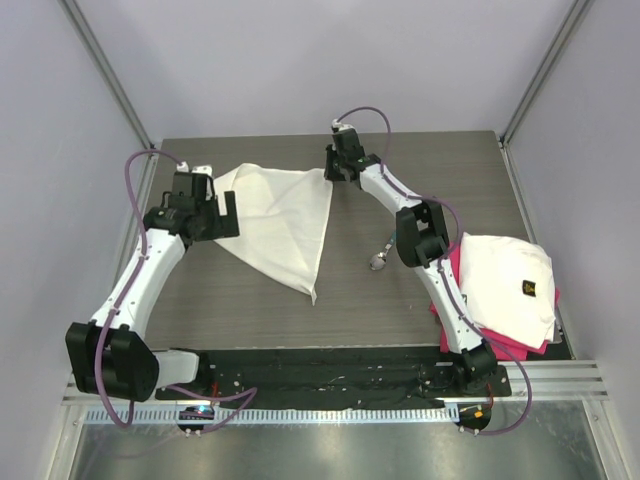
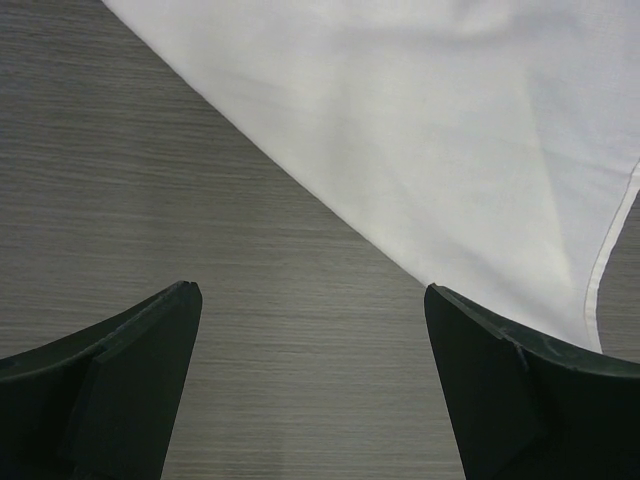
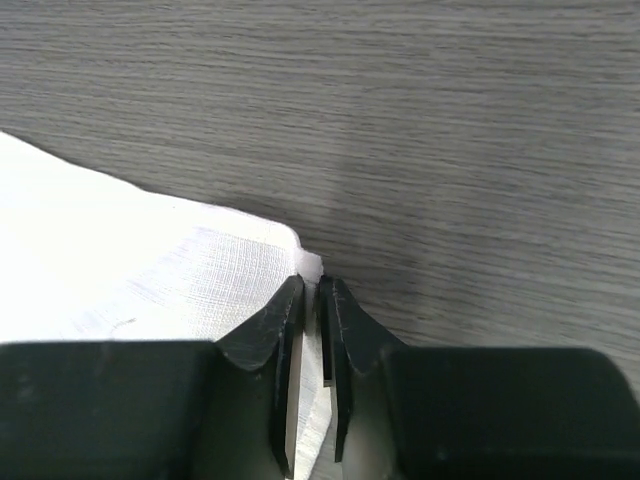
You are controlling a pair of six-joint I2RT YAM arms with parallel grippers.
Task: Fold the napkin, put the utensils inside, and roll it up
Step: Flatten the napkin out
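Napkin (image 1: 280, 215) lies as a creased cream triangle on the far left part of the table (image 1: 250, 310), its long point running toward the near edge. Right claw (image 3: 310, 285) is clenched on its far right corner, while the left claw (image 2: 310, 292), spread wide, hovers just beside its left corner, grasping nothing.
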